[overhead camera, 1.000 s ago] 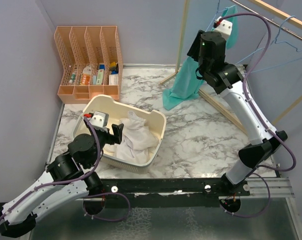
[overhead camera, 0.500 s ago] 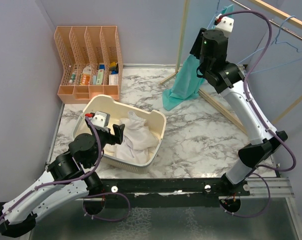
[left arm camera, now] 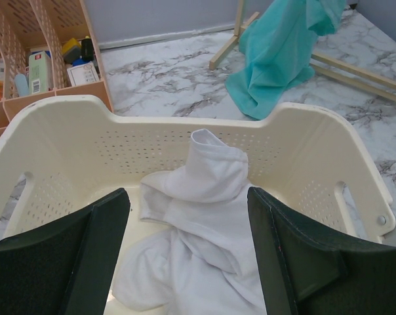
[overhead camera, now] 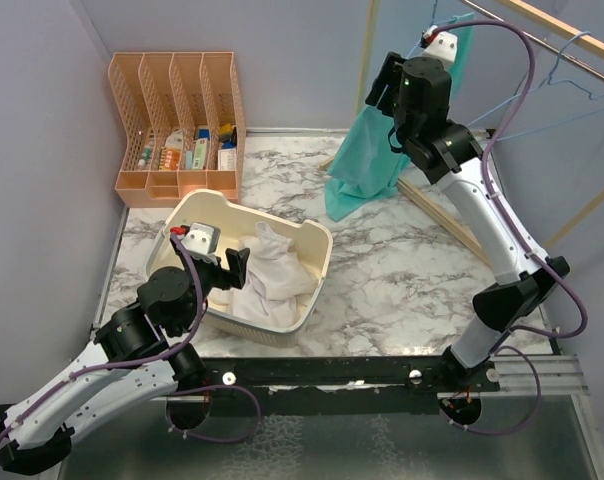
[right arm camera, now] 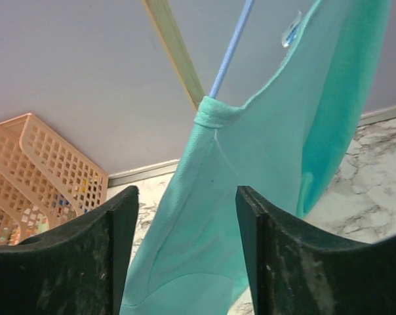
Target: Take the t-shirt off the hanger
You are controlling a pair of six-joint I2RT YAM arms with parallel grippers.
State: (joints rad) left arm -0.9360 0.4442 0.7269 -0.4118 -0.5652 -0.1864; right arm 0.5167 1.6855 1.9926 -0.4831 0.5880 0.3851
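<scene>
T-shirt (right arm camera: 263,151) awaits a tug
Right tool (right arm camera: 185,216), gaping and empty, squares to the collar (right arm camera: 214,113) by the hanger (right arm camera: 231,49); left tool (left arm camera: 188,210), likewise, hovers over the basket (left arm camera: 303,131).

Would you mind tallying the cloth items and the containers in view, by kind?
Teal t-shirt: 1
White cloth pile: 1
Cream basket: 1
Orange file rack: 1
Total: 4
</scene>
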